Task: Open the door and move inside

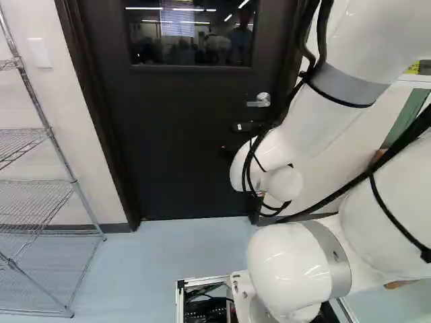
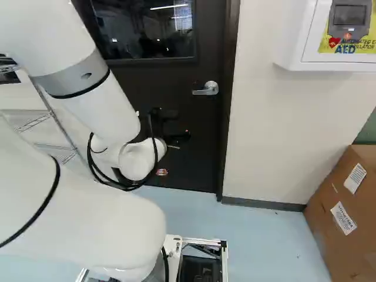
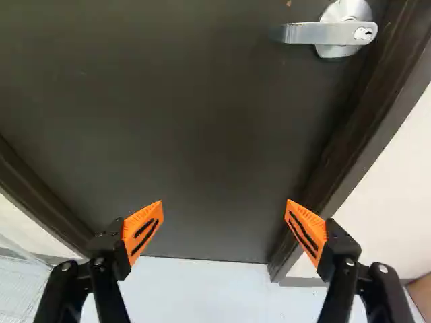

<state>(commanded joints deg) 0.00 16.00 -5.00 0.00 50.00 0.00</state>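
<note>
Wrist view shows the pincer (image 2: pixel 181 124) set wide, fingers well apart, facing the closed door (image 3: pixel 202 121). The lever handle (image 3: pixel 313 32) is mounted at the door's right-hand edge, beside the frame (image 3: pixel 367 138), apart from the pincer.

The smooth white tubular arm (image 1: pixel 387 33) has grey bands (image 1: pixel 347 86) and black cables (image 1: pixel 406 138); its black two-fingered gripper (image 2: pixel 177 126) has silver screws (image 3: pixel 100 261) and ridged, black-slotted orange pads (image 3: pixel 138 221).
</note>
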